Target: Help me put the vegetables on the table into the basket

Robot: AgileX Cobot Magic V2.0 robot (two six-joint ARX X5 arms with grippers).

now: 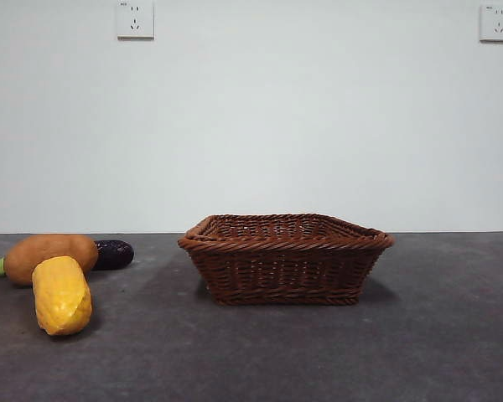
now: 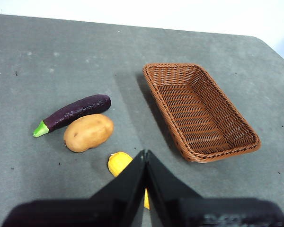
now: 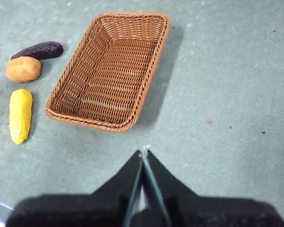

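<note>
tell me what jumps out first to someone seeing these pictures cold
The reddish-brown wicker basket sits mid-table, with nothing in it. Beside it, all on one side, lie three vegetables on the dark grey table: the yellow corn nearest the front camera, the potato behind it, and the purple eggplant alongside the potato. Both claws, left and right, are shut above the table, holding nothing.

Right gripper (image 3: 144,153) hovers above bare table (image 3: 227,71), jaws pressed together, holding nothing. Basket (image 3: 111,71) sits empty well away from the jaw tips. Beside the basket lie the corn (image 3: 20,116), potato (image 3: 23,69) and eggplant (image 3: 38,50); potato and eggplant touch, corn lies apart.
</note>
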